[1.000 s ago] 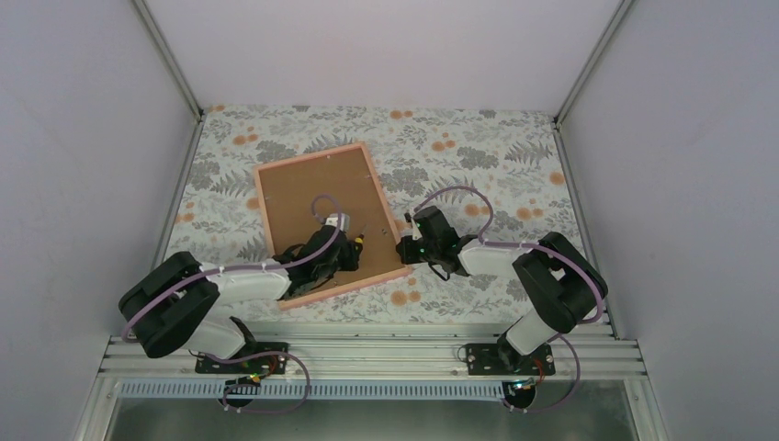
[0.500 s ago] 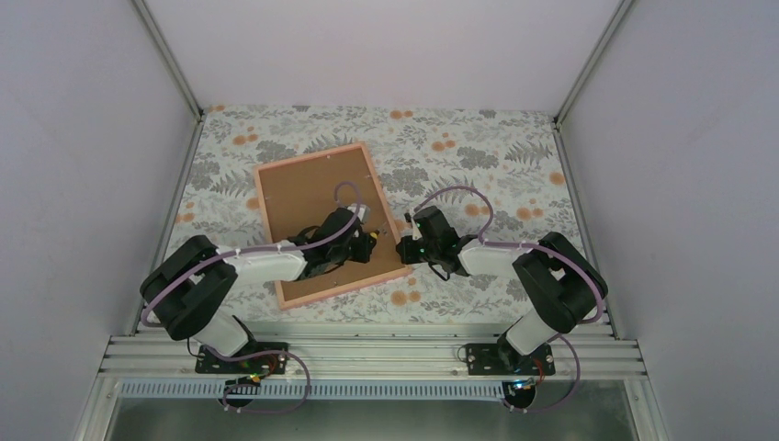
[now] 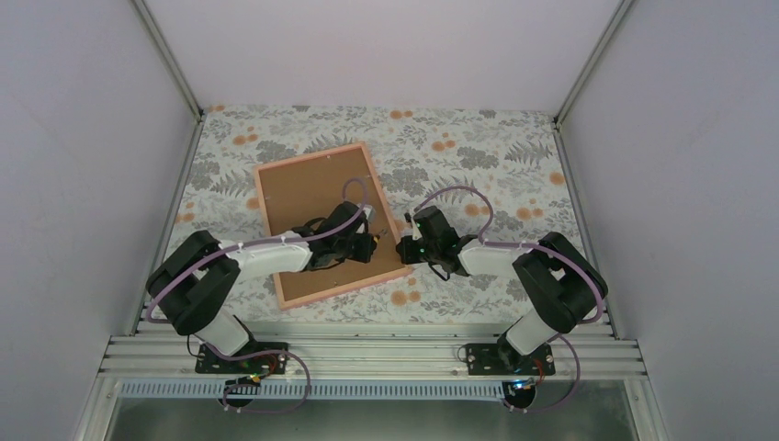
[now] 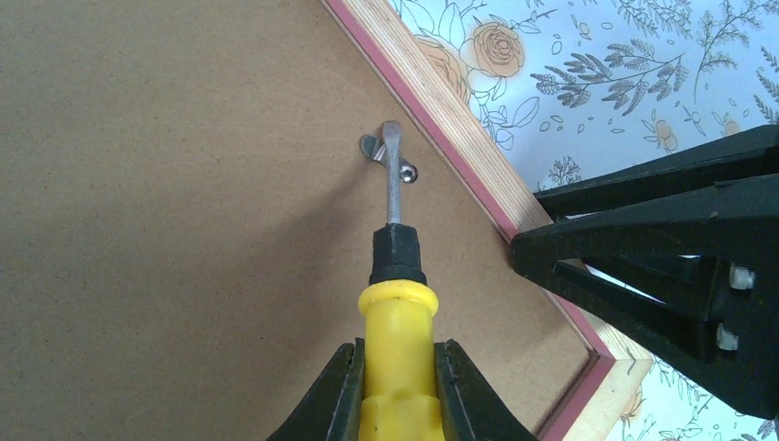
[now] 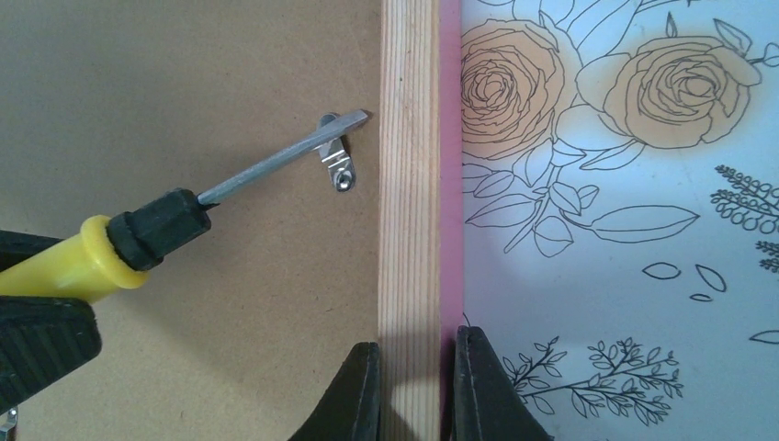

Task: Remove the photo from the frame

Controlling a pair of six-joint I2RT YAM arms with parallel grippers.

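The left gripper [image 4: 395,372] is clamping the yellow handle of a screwdriver [image 4: 393,266], whose blade tip is sitting at the small metal tab [image 4: 371,147] on the brown backing board [image 4: 165,230]. The right gripper [image 5: 411,363] is pinching the wooden rail of the frame [image 5: 409,184] between nearly closed fingers. The frame is lying face down on the floral table [image 5: 625,276], so the photo is hidden under the board.

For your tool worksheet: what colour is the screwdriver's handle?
The screwdriver handle is yellow with black collar; best in left wrist view.
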